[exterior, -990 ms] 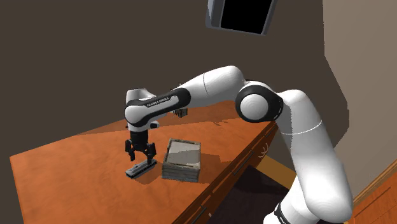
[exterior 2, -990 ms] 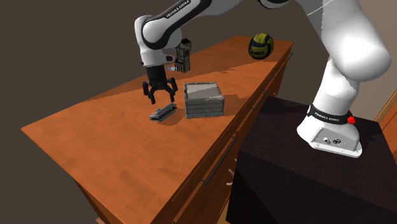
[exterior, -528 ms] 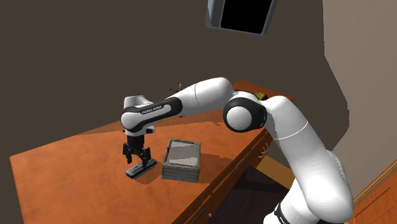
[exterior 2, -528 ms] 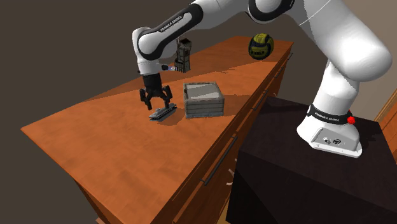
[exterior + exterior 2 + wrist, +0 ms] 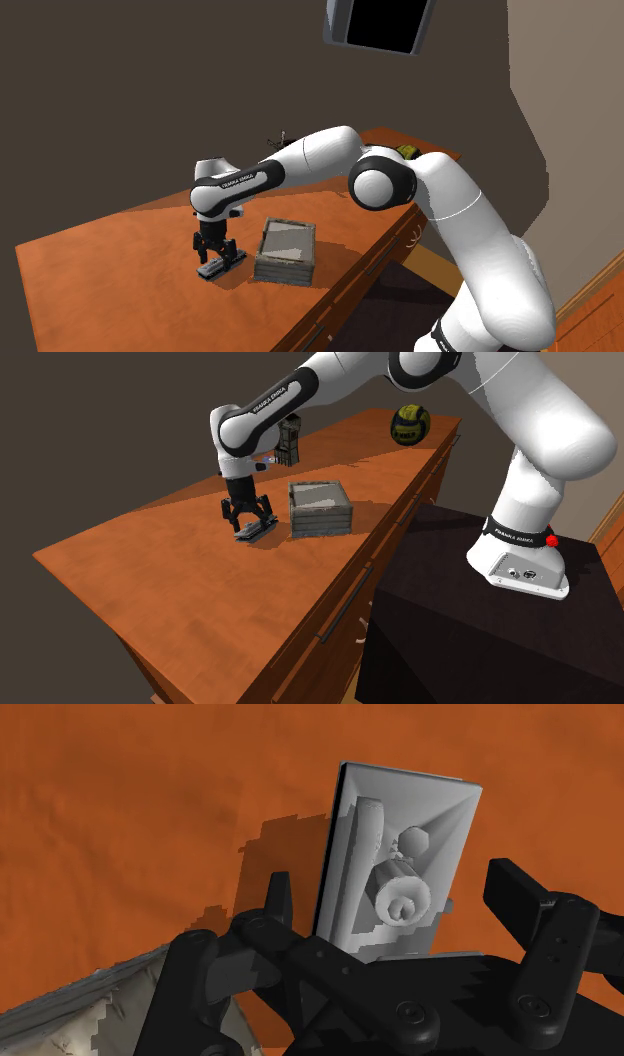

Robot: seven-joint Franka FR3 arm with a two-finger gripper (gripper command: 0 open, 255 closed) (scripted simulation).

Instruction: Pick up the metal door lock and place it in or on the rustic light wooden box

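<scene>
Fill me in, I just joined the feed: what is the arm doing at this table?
The white arm holds its end effector low over the grey door lock, which lies on the orange table. The fingers are open and straddle the lock without touching it, so nothing is gripped yet. The wooden box sits right beside the lock.
</scene>
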